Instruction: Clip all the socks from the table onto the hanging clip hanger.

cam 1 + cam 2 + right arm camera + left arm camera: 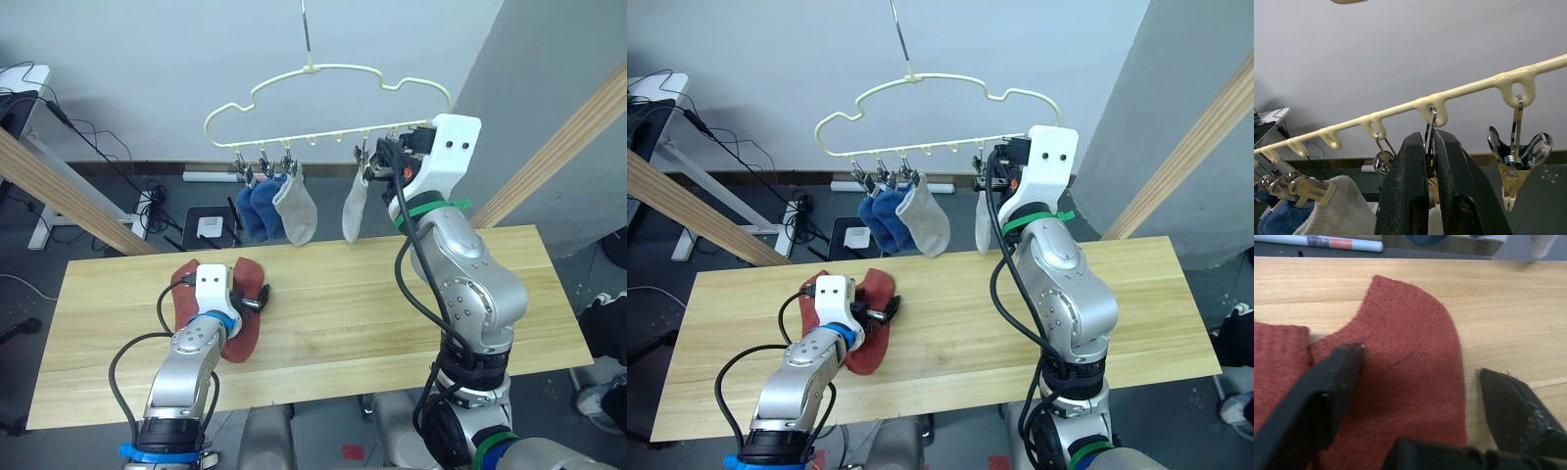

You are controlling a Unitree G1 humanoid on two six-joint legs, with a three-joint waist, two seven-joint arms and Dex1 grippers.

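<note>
**Four socks hang, two rust-red socks wait on the counter**

The counter (392, 323) lies under the left claw (1415, 396), and the clip hanger (328, 103) hangs above it, at the height of the right claw (1431, 161). I judge the step in hand is picking up a red sock: the left claw is released, its fingers standing on both sides of one rust-red sock (1410, 362), and it must close on the fabric and lift it toward the free clip (1513, 166) just beside the right claw. The right claw is clenched on one clip (1431, 128) of the hanger. Counted: two blue socks (257, 208) and two grey socks (297, 213) hanging, two red socks (211, 304) on the counter, six clips.
</note>
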